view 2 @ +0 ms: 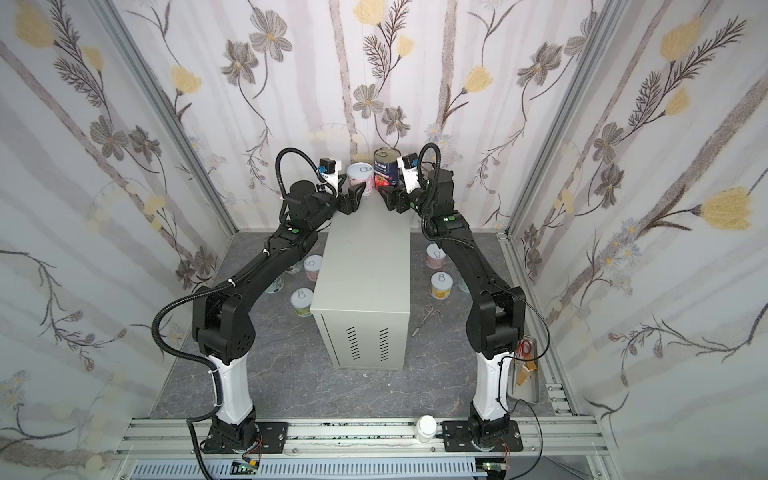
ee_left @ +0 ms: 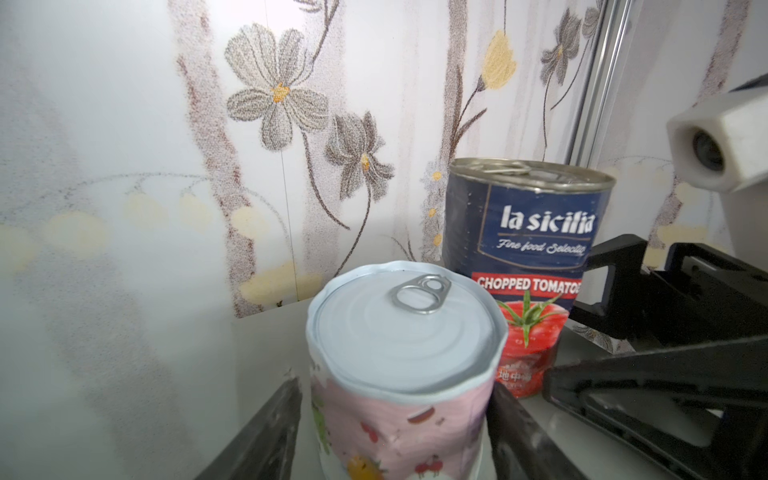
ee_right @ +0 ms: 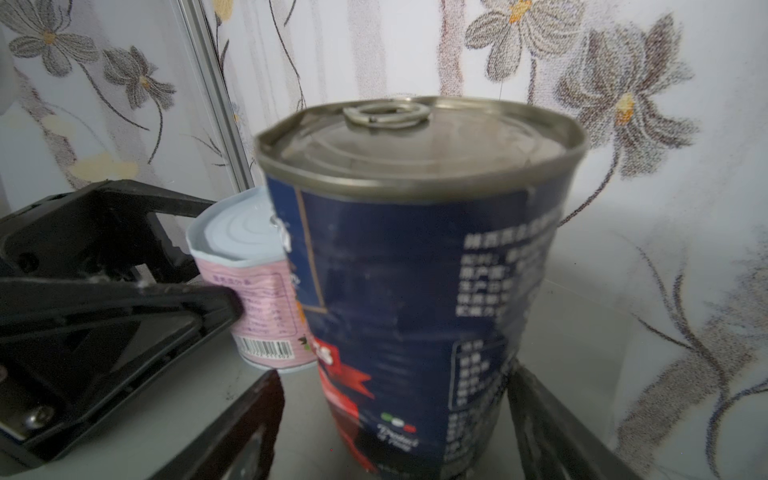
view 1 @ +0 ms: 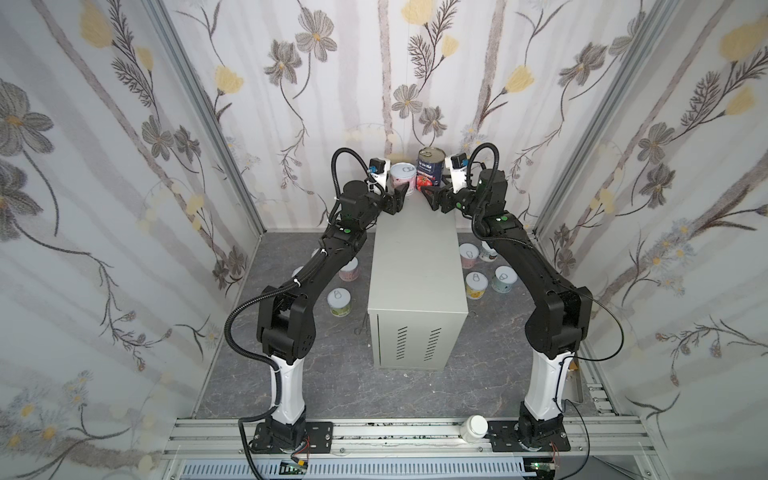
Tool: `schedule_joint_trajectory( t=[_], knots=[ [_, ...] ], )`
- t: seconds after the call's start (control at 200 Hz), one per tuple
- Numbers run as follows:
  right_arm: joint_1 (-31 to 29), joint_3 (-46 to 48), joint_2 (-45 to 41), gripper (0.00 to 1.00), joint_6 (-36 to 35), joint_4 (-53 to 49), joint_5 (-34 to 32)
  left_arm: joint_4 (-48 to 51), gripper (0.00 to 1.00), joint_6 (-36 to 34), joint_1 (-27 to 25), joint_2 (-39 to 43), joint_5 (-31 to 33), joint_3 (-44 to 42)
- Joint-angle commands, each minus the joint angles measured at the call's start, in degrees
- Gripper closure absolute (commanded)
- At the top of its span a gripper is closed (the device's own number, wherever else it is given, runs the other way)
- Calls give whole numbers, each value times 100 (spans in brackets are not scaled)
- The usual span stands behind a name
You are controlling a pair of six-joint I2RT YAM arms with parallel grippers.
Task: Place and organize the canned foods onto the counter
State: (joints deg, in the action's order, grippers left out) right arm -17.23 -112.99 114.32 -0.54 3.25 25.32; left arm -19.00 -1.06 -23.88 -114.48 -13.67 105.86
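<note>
The counter (view 1: 415, 266) is a tall light-grey box in both top views. At its far end two canned foods stand upright side by side: a short pink can (view 1: 403, 176) and a taller dark-blue-and-red tomato can (view 1: 430, 170). My left gripper (ee_left: 395, 415) straddles the pink can (ee_left: 399, 345). It is open, with a thin strip of counter showing beside one finger. My right gripper (ee_right: 395, 395) is open round the tomato can (ee_right: 415, 270), with a wide gap at one finger. Several more cans stand on the floor on both sides of the counter, such as a green one (view 1: 340, 301) and a yellow one (view 1: 476, 284).
A white plastic bottle (view 1: 473, 428) stands on the front rail. Small scissors (view 2: 423, 320) lie on the floor right of the counter. A metal tray (view 2: 525, 370) with tools sits by the right arm's base. Floral walls close in on the back and both sides.
</note>
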Motion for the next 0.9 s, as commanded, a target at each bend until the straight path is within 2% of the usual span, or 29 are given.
schedule_joint_trajectory(
  t=[0.0, 0.894],
  knots=[
    [-6, -58, 33, 15, -94, 18, 79, 732, 31, 97, 6, -109, -1, -19],
    [1, -53, 46, 15, -160, -1, 69, 688, 30, 176, -3, -219, -197, 106]
  ],
)
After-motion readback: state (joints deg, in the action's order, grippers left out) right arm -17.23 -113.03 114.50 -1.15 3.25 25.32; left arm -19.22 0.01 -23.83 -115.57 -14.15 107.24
